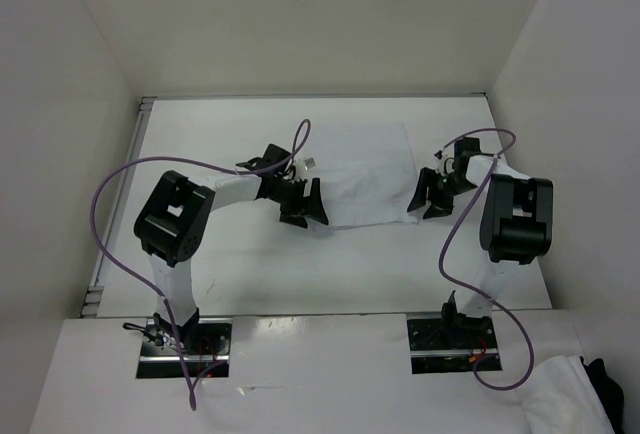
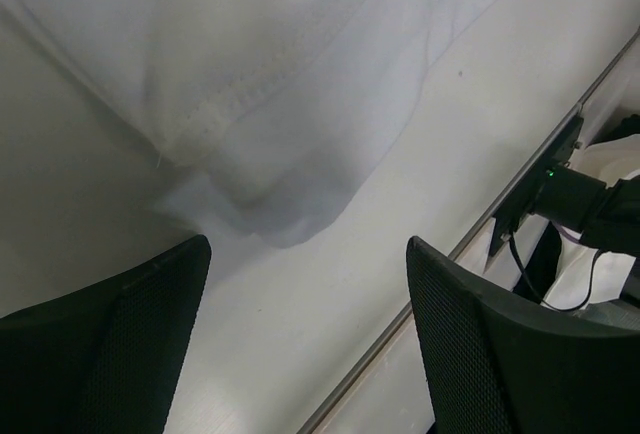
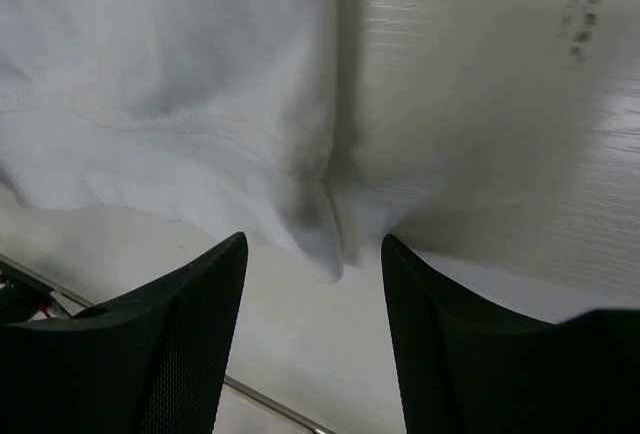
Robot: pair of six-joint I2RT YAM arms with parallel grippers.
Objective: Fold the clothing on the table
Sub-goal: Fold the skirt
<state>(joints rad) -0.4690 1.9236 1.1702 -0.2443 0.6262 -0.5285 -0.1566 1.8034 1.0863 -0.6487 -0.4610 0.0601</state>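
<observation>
Crumpled white fabric mound [image 1: 556, 396] at near right corner; dark object [image 1: 606, 386] just beside it; white wall panels [image 1: 300, 14] around.

The left gripper [image 2: 305, 254] is hanging over the table [image 2: 480, 124] with its black fingers [image 2: 120, 344] spread wide and gripping nothing. The clothing [image 2: 250, 74] is lying just ahead, its stitched corner rumpled. A metal strip [image 2: 400, 329] is running diagonally at right.

White table [image 1: 300, 279] (clothing [image 1: 365, 169] on it)
</observation>
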